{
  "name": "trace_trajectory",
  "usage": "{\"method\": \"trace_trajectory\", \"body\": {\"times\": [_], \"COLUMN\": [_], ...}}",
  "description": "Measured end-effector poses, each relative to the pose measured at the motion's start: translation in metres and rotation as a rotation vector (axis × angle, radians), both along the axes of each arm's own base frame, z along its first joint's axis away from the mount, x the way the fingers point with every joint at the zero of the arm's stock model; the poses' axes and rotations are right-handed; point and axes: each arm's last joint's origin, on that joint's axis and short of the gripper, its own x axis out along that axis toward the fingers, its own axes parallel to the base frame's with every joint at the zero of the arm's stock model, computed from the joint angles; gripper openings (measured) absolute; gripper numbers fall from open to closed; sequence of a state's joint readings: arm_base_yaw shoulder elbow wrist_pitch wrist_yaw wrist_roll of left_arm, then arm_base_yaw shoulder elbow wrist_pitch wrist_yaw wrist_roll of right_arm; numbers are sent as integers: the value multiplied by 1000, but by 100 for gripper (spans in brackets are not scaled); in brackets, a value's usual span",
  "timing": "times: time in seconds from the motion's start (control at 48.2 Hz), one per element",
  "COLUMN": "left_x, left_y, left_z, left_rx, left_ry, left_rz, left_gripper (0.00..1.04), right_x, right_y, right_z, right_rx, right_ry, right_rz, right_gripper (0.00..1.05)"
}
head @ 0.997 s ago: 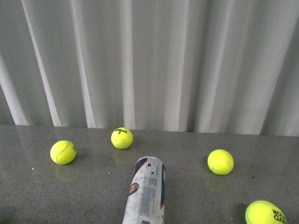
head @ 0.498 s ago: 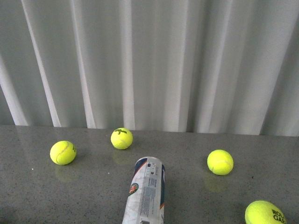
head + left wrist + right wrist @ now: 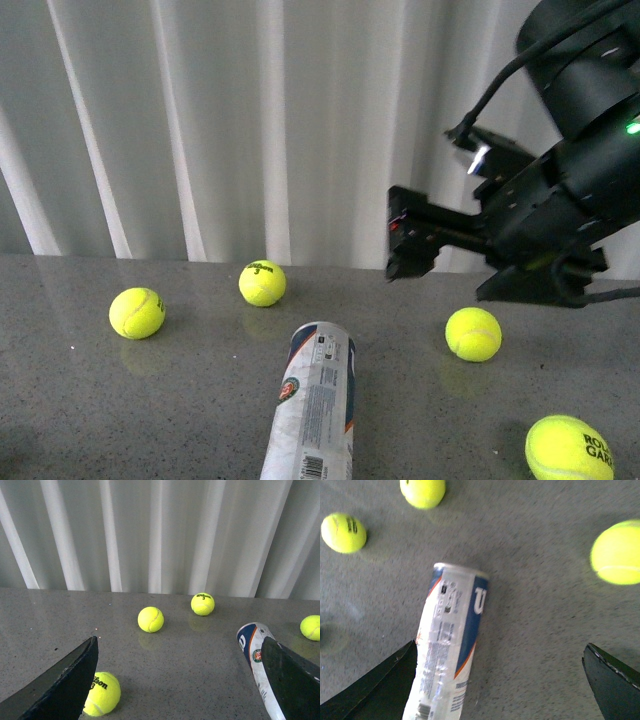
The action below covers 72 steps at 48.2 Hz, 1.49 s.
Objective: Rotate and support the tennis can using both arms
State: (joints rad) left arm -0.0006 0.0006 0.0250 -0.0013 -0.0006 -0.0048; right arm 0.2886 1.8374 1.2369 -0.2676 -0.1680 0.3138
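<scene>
Pale pleated curtains [image 3: 200, 130] hang behind a grey speckled desk [image 3: 150, 400]. Above the desk the right arm [image 3: 570, 190] reaches in, and its right claw [image 3: 405, 235] hovers in the air, touching nothing. The right wrist view shows its two fingers [image 3: 380, 685] spread wide. The tennis can [image 3: 313, 410] lies on its side on the desk below this claw, well apart from it, its label up. From the wrist it sits close beside one finger, reaching into the gap. The left claw [image 3: 177, 645] is also spread wide and empty. One of its fingers [image 3: 295, 680] hides part of the can, and a ball [image 3: 102, 694] lies by the other. Four more balls [image 3: 473, 333] lie scattered round the can, none touching it.
</scene>
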Motion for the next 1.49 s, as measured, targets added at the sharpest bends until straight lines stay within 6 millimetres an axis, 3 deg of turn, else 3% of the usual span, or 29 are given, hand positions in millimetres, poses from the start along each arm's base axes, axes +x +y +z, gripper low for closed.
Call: {"method": "trace_trajectory", "body": {"times": [0.374, 0.789, 0.934, 1.121, 1.246, 1.495], "left_x": [0, 0, 0, 0, 0, 0], "left_y": [0, 0, 0, 0, 0, 0], "left_z": [0, 0, 0, 0, 0, 0], "left_rx": [0, 0, 0, 0, 0, 0], "left_ry": [0, 0, 0, 0, 0, 0], "left_rz": [0, 0, 0, 0, 0, 0], "left_gripper": [98, 98, 98, 98, 98, 98], "right_x": [11, 23, 19, 19, 20, 20], "right_y": [37, 74, 85, 87, 86, 85], "right_z": [-78, -96, -113, -135, -138, -138], "right_rx": [6, 116, 98, 66, 40, 11], "right_ry": [134, 157, 203, 232, 218, 202], "right_rz": [98, 188, 206, 195, 187, 192], "right_gripper": [98, 98, 98, 98, 98, 69]}}
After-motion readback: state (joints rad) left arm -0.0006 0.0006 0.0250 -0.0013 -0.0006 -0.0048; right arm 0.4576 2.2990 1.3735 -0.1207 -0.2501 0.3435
